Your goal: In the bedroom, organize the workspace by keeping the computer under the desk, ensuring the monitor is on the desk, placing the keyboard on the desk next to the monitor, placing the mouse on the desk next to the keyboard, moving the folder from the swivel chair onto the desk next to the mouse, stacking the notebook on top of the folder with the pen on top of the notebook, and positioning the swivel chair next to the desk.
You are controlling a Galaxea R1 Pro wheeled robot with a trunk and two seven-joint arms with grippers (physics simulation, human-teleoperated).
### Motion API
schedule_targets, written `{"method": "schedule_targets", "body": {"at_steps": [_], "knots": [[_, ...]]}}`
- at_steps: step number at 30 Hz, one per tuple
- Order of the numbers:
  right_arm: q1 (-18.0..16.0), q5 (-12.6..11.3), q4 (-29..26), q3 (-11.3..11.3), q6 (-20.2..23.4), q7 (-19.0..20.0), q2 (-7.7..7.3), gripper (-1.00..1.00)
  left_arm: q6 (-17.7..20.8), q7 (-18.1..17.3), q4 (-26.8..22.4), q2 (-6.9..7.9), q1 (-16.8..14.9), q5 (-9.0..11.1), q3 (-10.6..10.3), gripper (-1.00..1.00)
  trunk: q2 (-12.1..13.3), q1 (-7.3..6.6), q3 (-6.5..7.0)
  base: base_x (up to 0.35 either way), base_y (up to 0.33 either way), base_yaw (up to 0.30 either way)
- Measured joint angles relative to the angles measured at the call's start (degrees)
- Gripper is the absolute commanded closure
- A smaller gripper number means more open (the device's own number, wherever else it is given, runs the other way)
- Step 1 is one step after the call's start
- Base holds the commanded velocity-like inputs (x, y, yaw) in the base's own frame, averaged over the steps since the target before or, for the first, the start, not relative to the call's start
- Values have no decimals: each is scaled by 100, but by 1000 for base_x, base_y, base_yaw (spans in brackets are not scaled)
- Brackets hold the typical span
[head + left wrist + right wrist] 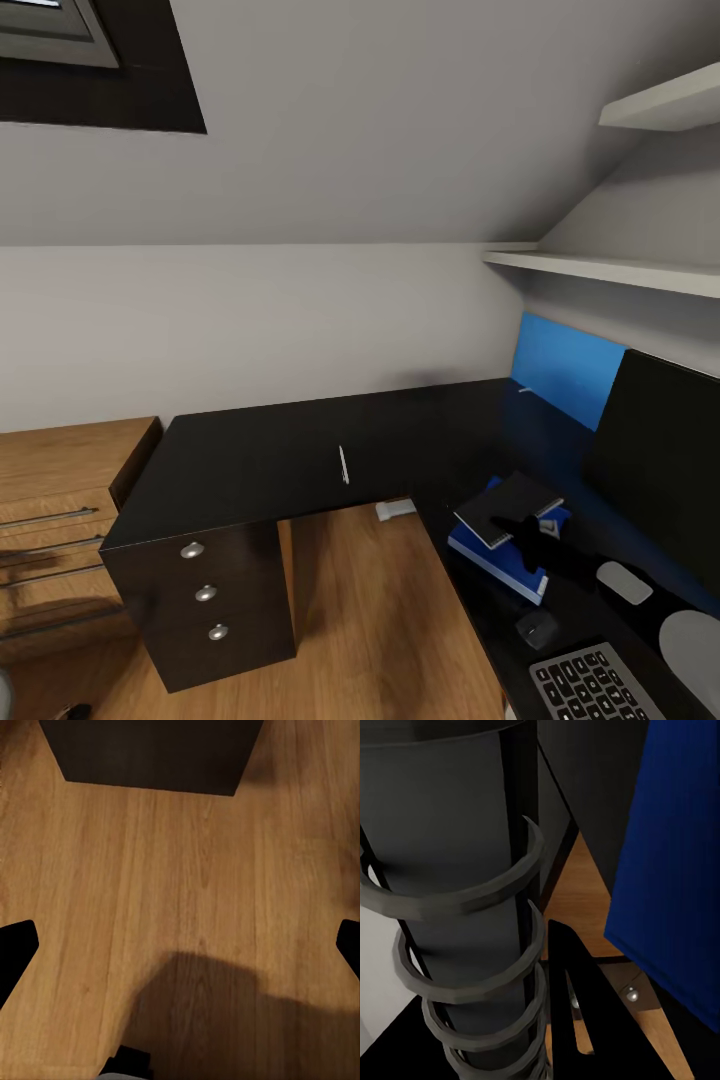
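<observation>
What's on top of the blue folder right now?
The notebook lies on the folder, tilted, with a dark shape across its near edge. Nothing white lies on it; the pen lies apart on the desk. The folder's middle is covered.

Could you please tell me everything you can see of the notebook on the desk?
The notebook is a thin, flat, dark grey rectangle with a pale edge and a spiral binding of grey rings. It lies on top of the blue folder, turned askew to it and slightly tilted, on the black desk in front of the monitor. A dark gripper reaches over its near corner.
</observation>
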Motion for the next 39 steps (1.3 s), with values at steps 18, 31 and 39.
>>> {"method": "schedule_targets", "body": {"at_steps": [18, 31, 39], "knots": [[0, -9, 12, 8, 20, 19, 3, 100, 0, 7, 2, 3, -3, 4, 3, -100, 0, 0, 0, 0, 0, 0], [0, -14, 11, 10, 20, 25, 13, 100, 0, 7, -2, 3, -5, 4, 6, -100, 0, 0, 0, 0, 0, 0], [0, -16, 12, 9, 20, 25, 14, 100, -2, 8, -4, 3, -3, 5, 10, -100, 0, 0, 0, 0, 0, 0]]}}
